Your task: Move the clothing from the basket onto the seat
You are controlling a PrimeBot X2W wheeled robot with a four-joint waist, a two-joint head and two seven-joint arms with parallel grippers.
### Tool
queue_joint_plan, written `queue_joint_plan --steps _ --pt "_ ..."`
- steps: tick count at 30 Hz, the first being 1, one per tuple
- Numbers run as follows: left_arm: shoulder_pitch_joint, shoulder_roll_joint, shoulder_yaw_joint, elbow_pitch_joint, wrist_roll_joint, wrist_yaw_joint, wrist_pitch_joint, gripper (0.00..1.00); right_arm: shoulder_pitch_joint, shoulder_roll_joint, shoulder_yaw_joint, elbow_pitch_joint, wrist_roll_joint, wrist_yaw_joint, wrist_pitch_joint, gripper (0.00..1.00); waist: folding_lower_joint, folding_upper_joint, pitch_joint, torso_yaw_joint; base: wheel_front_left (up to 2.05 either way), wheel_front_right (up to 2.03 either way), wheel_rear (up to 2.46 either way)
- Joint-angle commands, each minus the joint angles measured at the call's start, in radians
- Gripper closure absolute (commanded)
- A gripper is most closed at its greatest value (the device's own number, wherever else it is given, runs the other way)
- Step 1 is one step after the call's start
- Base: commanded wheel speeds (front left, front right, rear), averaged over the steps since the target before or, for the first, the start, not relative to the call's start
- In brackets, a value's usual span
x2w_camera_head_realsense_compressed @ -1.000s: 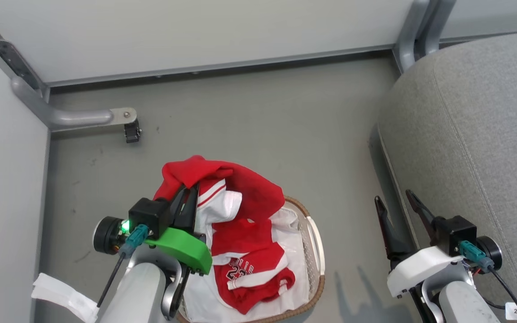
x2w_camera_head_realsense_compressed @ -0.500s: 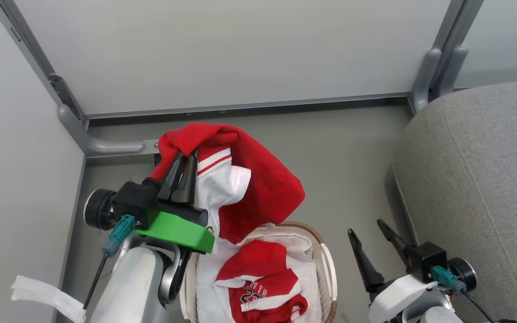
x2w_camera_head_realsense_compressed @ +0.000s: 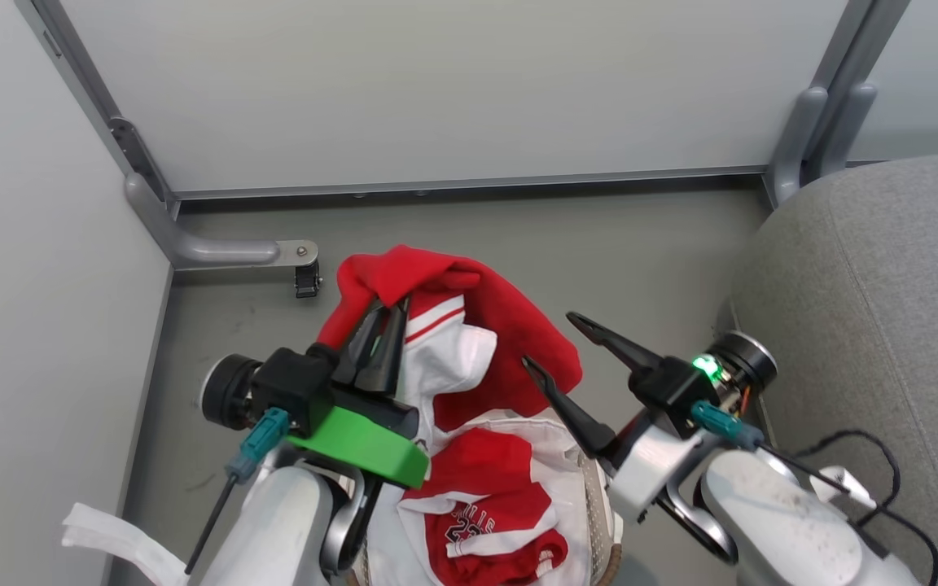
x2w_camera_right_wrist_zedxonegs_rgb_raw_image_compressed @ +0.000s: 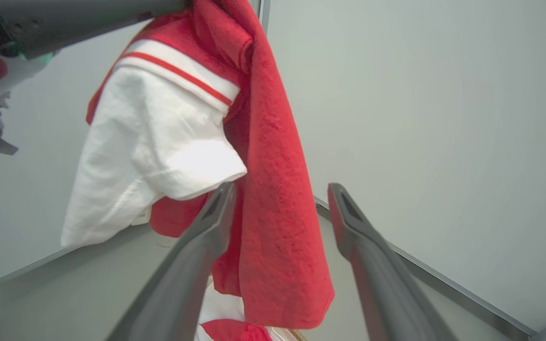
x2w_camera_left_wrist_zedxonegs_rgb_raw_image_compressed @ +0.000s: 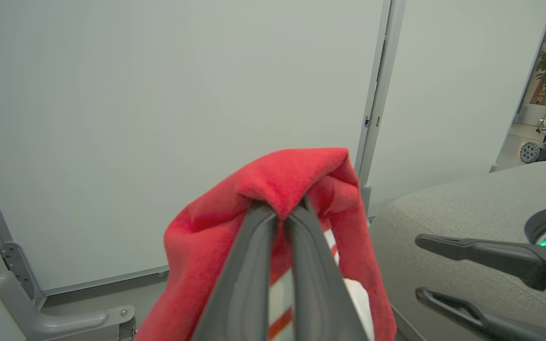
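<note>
Right fingers (x2w_camera_head_realsense_compressed: 615,346) have swung in, spread wide, beside clothing (x2w_camera_head_realsense_compressed: 510,342) clenched in left fingers (x2w_camera_head_realsense_compressed: 392,354).

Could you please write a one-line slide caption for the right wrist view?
Open right claw poised at the red-and-white clothing hanging from the shut left claw.

- Left gripper (x2w_camera_head_realsense_compressed: 392,308), jaws pinched on the clothing (x2w_camera_head_realsense_compressed: 510,350), above the basket (x2w_camera_head_realsense_compressed: 599,521).
- Right gripper (x2w_camera_head_realsense_compressed: 549,339), jaws spread, over the basket's right rim.
- Seat (x2w_camera_head_realsense_compressed: 884,325) right of the basket.
</note>
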Motion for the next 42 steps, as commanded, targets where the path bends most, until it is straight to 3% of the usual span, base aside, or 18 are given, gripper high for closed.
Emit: queue_joint_plan --steps 1,13,15,16,22,23,24,25,42 --pt "0.006 0.003 -0.011 -0.005 -0.008 -0.003 -0.001 1.00 -0.040 -0.014 0.024 0.018 0.010 -0.001 -0.005 0.00 0.0001 0.0000 0.003 0.009 0.00 0.00 0.00" --pt "-0.017 0.003 -0.130 -0.016 -0.043 -0.003 -0.001 1.00 -0.180 0.048 0.147 0.199 0.022 -0.001 -0.005 0.00 0.0001 0.0000 0.006 0.076 0.00 0.00 0.00" --pt "-0.018 0.003 -0.141 -0.017 -0.051 -0.003 -0.001 1.00 -0.175 0.067 0.165 0.224 0.046 -0.001 -0.005 0.80 0.0001 0.0000 0.005 0.085 0.00 0.00 0.00" --pt "-0.017 0.003 -0.143 -0.016 -0.055 -0.003 -0.001 1.00 -0.168 0.073 0.174 0.232 0.057 -0.001 -0.005 1.00 0.0001 0.0000 0.005 0.087 0.00 0.00 0.00" --pt "0.000 0.002 -0.126 -0.014 -0.050 0.005 -0.001 1.00 -0.101 0.084 0.171 0.236 0.110 -0.001 -0.005 1.00 0.0001 0.0000 0.006 0.072 0.00 0.00 0.00" --pt "0.008 0.002 -0.116 -0.013 -0.043 0.009 -0.001 0.59 -0.075 0.083 0.151 0.220 0.119 -0.001 -0.004 1.00 0.0001 0.0000 0.008 0.052 0.00 0.00 0.00" --pt "0.013 0.002 -0.111 -0.010 -0.042 0.011 -0.001 0.42 -0.059 0.082 0.136 0.209 0.120 -0.001 -0.003 1.00 0.0001 0.0000 0.009 0.036 0.00 0.00 0.00" --pt "0.016 0.002 -0.103 -0.008 -0.040 0.012 -0.001 0.00 -0.048 0.082 0.125 0.199 0.120 -0.001 -0.003 1.00 0.0001 0.0000 0.010 0.021 0.00 0.00 0.00" --pt "0.010 0.003 -0.067 0.039 0.006 0.002 -0.001 0.00 0.117 0.099 -0.166 0.004 0.110 -0.001 -0.004 1.00 0.0001 0.0000 0.069 -0.360 0.00 0.00 0.00"
